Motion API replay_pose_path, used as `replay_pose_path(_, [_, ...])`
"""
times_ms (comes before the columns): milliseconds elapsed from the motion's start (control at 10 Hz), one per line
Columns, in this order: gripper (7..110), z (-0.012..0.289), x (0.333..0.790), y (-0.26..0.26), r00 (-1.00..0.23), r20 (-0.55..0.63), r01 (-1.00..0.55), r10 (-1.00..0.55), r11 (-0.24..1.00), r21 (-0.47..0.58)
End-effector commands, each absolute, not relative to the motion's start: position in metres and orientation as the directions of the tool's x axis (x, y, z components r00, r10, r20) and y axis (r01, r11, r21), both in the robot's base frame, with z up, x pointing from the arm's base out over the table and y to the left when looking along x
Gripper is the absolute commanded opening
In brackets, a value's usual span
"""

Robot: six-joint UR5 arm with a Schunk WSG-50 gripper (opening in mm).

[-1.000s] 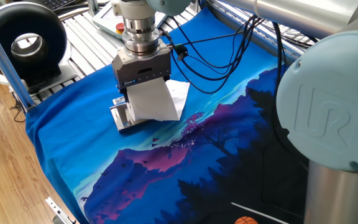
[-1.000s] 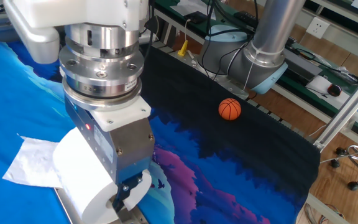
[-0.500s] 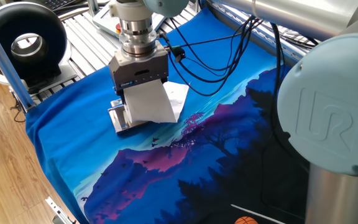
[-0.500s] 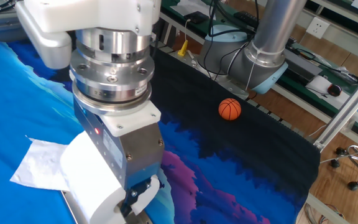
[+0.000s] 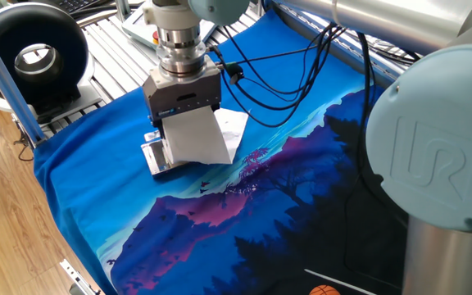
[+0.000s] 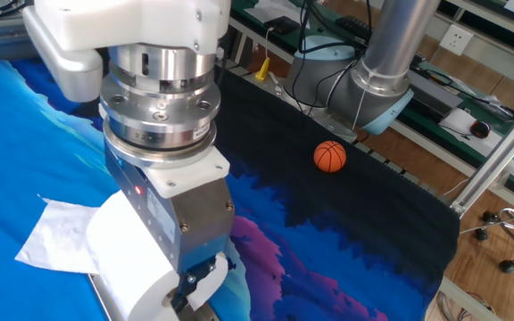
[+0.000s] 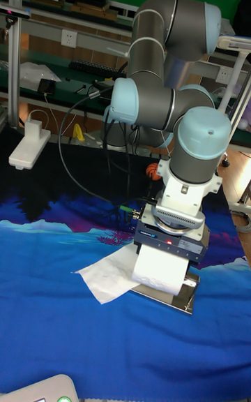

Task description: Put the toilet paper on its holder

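Gripper [image 7: 167, 271] pointing straight down over the blue printed cloth [image 5: 220, 221], clamped on the toilet paper [image 7: 159, 266]. The roll sits between the two fingers, one finger at each flat end; the black tip of one finger [image 6: 196, 282] shows at the roll's near end in the other fixed view.

Toilet paper [image 6: 132, 259] lies on its side, long axis level with the table. In the tall view the curved white wall faces the camera and the axis runs left to right across the picture. In one fixed view the roll [image 5: 191, 135] hangs just under the gripper body, hiding the fingers.

Loose sheet [image 7: 108, 274] trails off one side of the roll and lies flat on the cloth, crumpled [image 6: 61, 236].

Holder [image 7: 174, 296], a shiny metal plate, lies flat on the cloth directly beneath the roll; its edge [image 5: 156, 156] pokes out past the roll. Cannot tell whether roll and plate touch.

Orange ball [image 6: 329, 157] sits well apart on the dark part of the cloth.
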State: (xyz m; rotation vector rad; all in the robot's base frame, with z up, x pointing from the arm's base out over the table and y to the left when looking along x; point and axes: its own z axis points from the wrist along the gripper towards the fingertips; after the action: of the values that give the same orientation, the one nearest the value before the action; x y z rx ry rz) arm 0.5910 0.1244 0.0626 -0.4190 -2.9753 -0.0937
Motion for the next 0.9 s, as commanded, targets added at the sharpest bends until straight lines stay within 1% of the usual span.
replay_pose_path(0, [7,0.063,0.592,0.123,-0.960,0.140,0.250,0.241,0.967,0.050])
replay_pose_path(200, [7,0.062,0.596,0.115,-0.966,0.117,0.233,0.228,0.972,0.025])
replay_pose_path(400, [7,0.061,0.606,0.100,-0.938,0.060,0.339,0.340,0.940,-0.031])
replay_pose_path(500, [7,0.061,0.607,0.107,-0.919,0.065,0.389,0.388,0.921,-0.007])
replay_pose_path(800, [7,0.061,0.606,0.099,-0.918,0.055,0.390,0.392,0.920,-0.038])
